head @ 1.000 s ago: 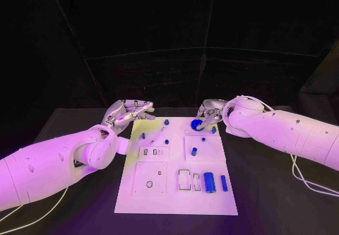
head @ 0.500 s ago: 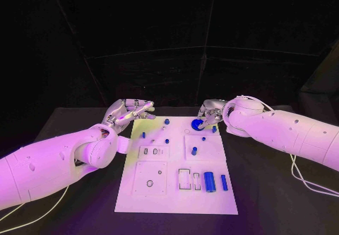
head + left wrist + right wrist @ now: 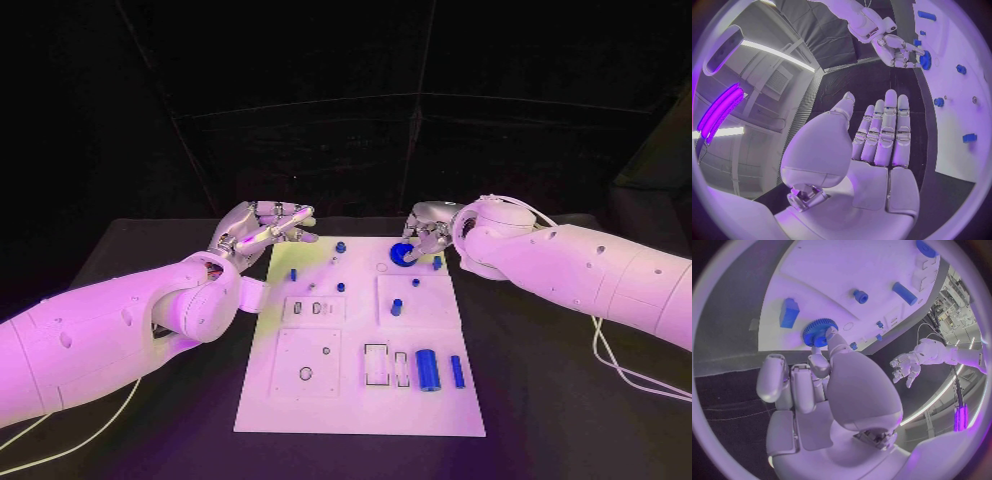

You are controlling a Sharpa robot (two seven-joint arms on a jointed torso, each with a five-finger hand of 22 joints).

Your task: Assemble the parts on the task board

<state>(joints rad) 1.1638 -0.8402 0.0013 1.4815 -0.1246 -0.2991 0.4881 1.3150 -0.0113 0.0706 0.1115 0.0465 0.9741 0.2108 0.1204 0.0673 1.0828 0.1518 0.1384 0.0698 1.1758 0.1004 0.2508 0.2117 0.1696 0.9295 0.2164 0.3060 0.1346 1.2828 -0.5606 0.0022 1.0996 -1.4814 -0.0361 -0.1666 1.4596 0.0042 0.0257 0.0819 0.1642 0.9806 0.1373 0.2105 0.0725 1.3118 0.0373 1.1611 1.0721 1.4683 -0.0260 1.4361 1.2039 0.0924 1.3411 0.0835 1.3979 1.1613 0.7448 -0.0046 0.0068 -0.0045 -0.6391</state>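
Assembly looked barely halfway — right hand (image 3: pixel 427 237) fingers pinched the blue gear (image 3: pixel 820 332), left hand (image 3: pixel 263 231) fingers spread, several parts (image 3: pixel 427 371) loose.

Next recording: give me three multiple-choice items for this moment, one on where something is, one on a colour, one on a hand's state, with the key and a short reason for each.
1. Where on the task board is the gear?
A. at the far end, by the right hand
B. at the near edge, by the robot
C. off the board, on the black table

2. What colour is the large cylinder lying near the board's near end?
A. red
B. blue
C. yellow

3. How is the left hand?
A. gripping the gear
C. pressing on the large cylinder
B. holding nothing, fingers stretched out

Key: 1 A, the head view shows the gear at the far end under the right hand, and the right wrist view shows a fingertip on it. 2 B, the head view shows it blue. 3 B, the left wrist view shows a bare palm with straight fingers, beside the board.
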